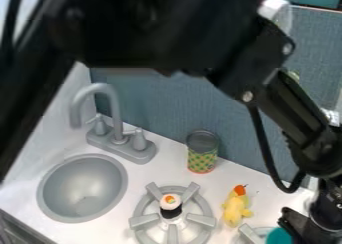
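Nearest us, the black gripper is hanging at the lower right, by a teal object at the right burner – whether it is open or shut, we cannot tell. Left of it, a yellow toy is lying, and a white-and-black toy is standing on the left burner. Beyond, we are seeing a sink, a can and a grey faucet.

The arm is black throughout, with broad, blocky upper parts and a slimmer, glossy, rounded segment below. Round grey screws mark its joints, and a smooth black cable curves in a loose loop alongside.
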